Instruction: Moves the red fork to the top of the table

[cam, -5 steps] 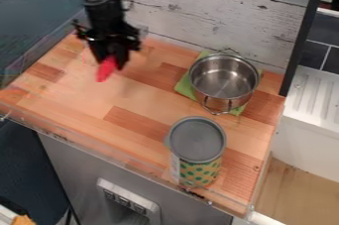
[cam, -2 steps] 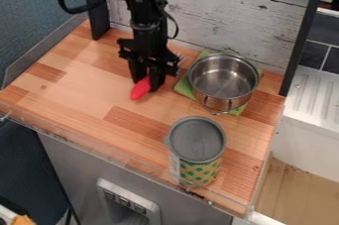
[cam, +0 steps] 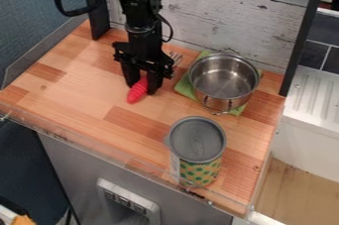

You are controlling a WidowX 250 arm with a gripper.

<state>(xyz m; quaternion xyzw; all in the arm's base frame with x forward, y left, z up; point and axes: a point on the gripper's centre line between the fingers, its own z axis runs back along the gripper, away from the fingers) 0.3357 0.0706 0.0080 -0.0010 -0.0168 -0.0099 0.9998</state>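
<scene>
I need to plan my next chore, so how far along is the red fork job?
Looks done: the red fork is left of the metal pot in this view, tines toward the back wall. In hand: the gripper is down at its handle; whether it's gripping is unclear. Probably left: releasing, then lifting clear.
</scene>
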